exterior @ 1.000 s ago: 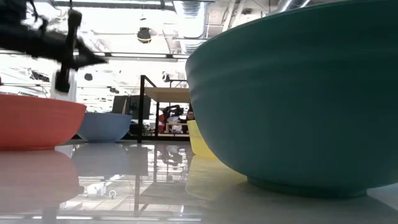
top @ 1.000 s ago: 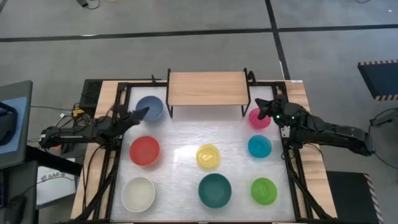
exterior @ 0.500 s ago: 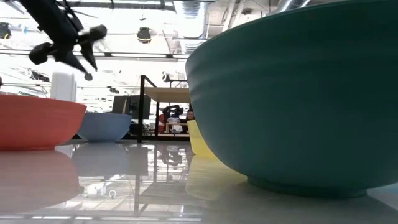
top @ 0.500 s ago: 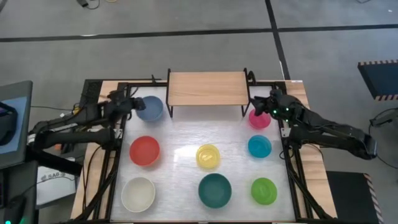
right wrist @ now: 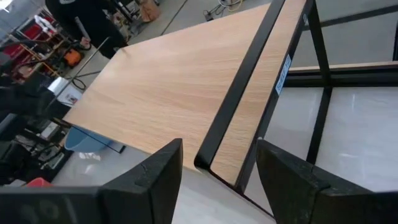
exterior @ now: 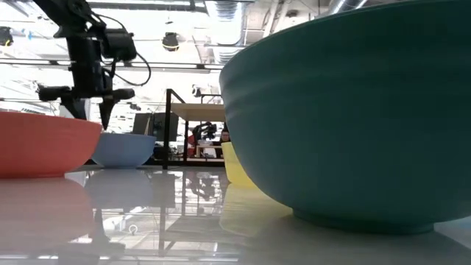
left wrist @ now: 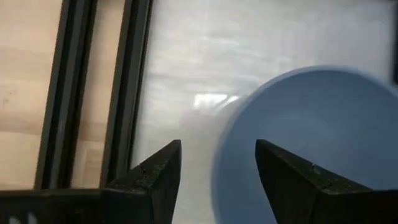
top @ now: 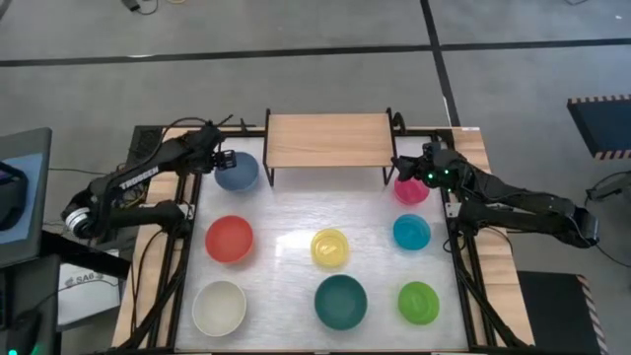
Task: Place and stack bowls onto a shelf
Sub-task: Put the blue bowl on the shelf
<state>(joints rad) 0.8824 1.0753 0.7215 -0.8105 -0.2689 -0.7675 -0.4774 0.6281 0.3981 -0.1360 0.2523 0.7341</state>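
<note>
Left hand: the left hand hangs over the left rim of the slate blue bowl, pointing down; its two fingers stand spread, one on each side of the rim, with no contact that can be made out.
Right hand: the right hand sits at the back right of the bench, just beside the shelf's right legs and above the back edge of the pink bowl; its fingers are spread and hold nothing.
Shelf: the shelf stands at the back middle of the bench, its light wood top bare.
Slate blue bowl: on the bench just left of the shelf, upright.
Pink bowl: on the bench just right of the shelf.
Red bowl: the red bowl lies in front of the slate blue one, apart from it.
White bowl: the white bowl sits at the front left.
Yellow bowl: the yellow bowl is in the middle of the bench.
Dark teal bowl: the dark teal bowl is at the front middle, filling most of the low view.
Cyan bowl: the cyan bowl lies in front of the pink one.
Lime green bowl: the lime green bowl is at the front right.
</note>
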